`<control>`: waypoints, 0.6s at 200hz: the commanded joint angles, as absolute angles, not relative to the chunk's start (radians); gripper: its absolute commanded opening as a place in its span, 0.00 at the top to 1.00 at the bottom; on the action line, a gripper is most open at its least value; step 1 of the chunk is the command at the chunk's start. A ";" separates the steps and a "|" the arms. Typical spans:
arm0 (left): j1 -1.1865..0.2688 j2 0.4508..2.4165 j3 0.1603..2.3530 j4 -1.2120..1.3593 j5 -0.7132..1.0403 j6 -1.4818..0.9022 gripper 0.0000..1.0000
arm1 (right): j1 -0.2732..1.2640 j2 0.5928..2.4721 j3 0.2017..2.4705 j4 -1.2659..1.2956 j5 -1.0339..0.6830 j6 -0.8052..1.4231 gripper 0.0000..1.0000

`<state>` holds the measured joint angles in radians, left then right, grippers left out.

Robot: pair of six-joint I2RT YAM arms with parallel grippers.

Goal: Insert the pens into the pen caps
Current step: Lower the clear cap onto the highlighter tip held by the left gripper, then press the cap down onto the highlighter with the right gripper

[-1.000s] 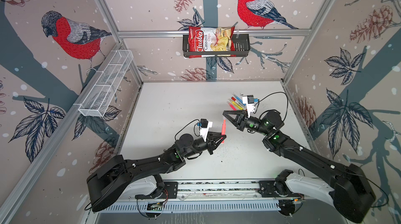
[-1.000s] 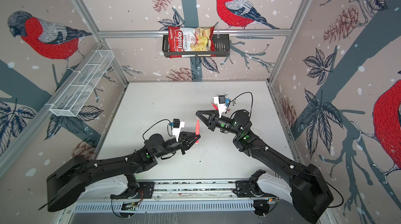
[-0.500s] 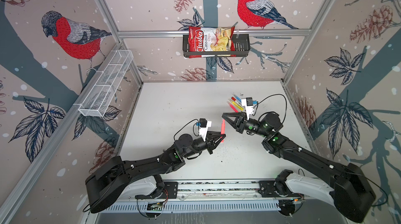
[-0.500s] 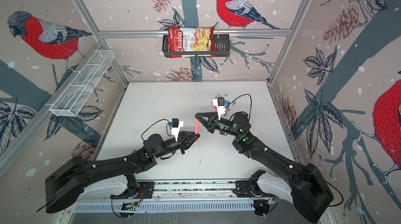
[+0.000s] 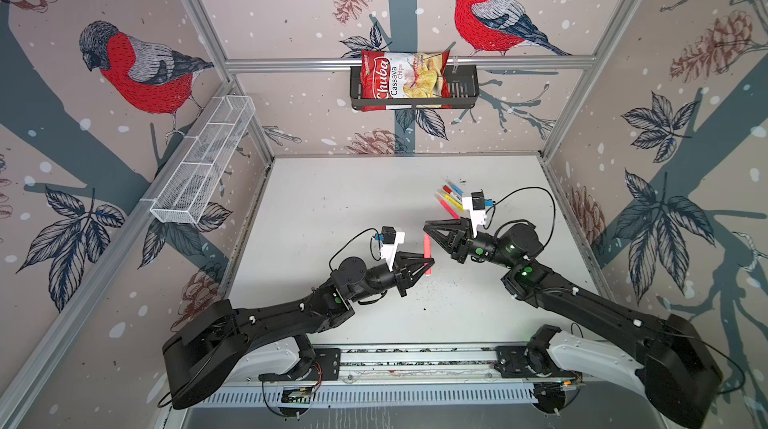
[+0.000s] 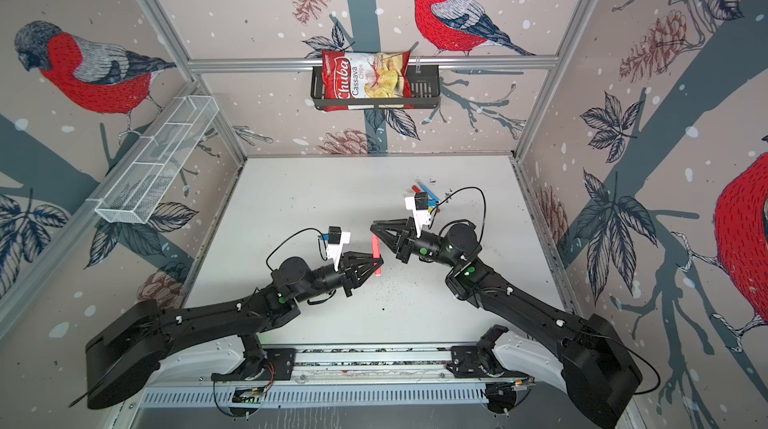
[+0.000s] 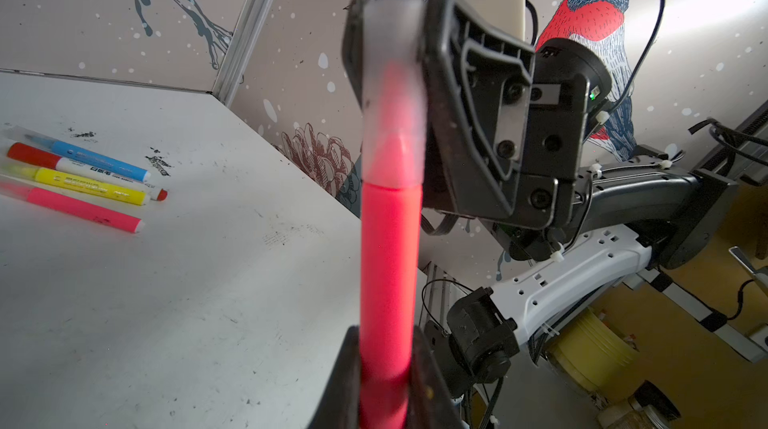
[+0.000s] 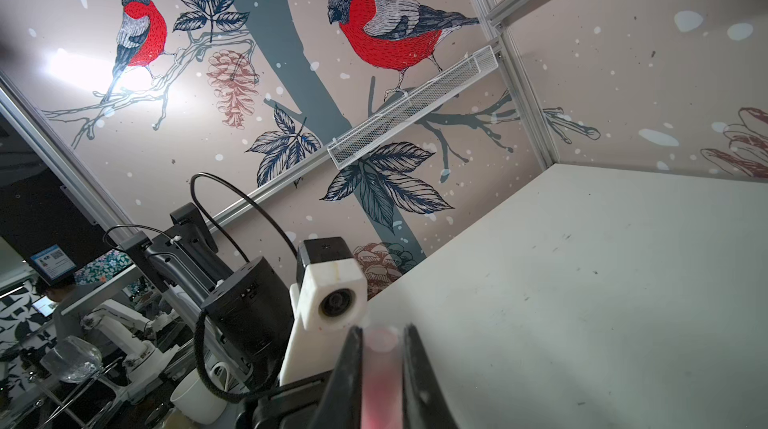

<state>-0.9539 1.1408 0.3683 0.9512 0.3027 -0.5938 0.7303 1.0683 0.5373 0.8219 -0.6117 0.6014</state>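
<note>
A neon pink-red pen (image 5: 427, 249) (image 6: 375, 251) stands upright above the table's middle, with my left gripper (image 5: 429, 262) (image 7: 384, 337) shut on its lower barrel (image 7: 388, 260). A translucent whitish pen cap (image 7: 392, 90) (image 8: 380, 364) sits over the pen's tip, and my right gripper (image 5: 428, 226) (image 6: 374, 228) (image 8: 380, 335) is shut on that cap from the right. Four more pens lie side by side at the back right (image 5: 451, 200): blue (image 7: 95, 158), white with red ends (image 7: 83, 168), yellow (image 7: 91, 188) and pink (image 7: 83, 208).
A black wire basket (image 5: 461, 92) with a chips bag (image 5: 401, 79) hangs on the back wall. A white mesh shelf (image 5: 203, 169) is fixed to the left wall. Black specks (image 5: 440, 285) dot the white table (image 5: 332, 198).
The gap between the pen's tip and my right gripper has closed, and the tip now sits inside the cap. The left gripper has lifted the pen slightly.
</note>
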 commanded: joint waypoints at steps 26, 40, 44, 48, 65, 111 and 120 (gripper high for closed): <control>-0.946 1.095 0.395 1.020 0.316 -0.578 1.00 | 0.741 1.059 0.533 0.793 -0.701 0.558 0.90; -0.944 1.086 0.397 1.019 0.318 -0.577 1.00 | 0.744 1.058 0.534 0.780 -0.702 0.549 0.90; -0.944 1.085 0.397 1.017 0.318 -0.578 1.00 | 0.745 1.058 0.534 0.777 -0.702 0.546 0.90; -0.942 1.084 0.398 1.012 0.318 -0.577 1.00 | 0.745 1.058 0.534 0.773 -0.702 0.546 0.90; -0.940 1.081 0.407 0.993 0.320 -0.568 1.00 | 0.747 1.057 0.538 0.760 -0.705 0.541 0.90; -0.933 1.071 0.407 0.999 0.321 -0.569 1.00 | 0.751 1.044 0.552 0.714 -0.692 0.521 0.94; -0.929 1.069 0.409 0.999 0.328 -0.571 1.00 | 0.753 1.043 0.552 0.703 -0.687 0.515 0.94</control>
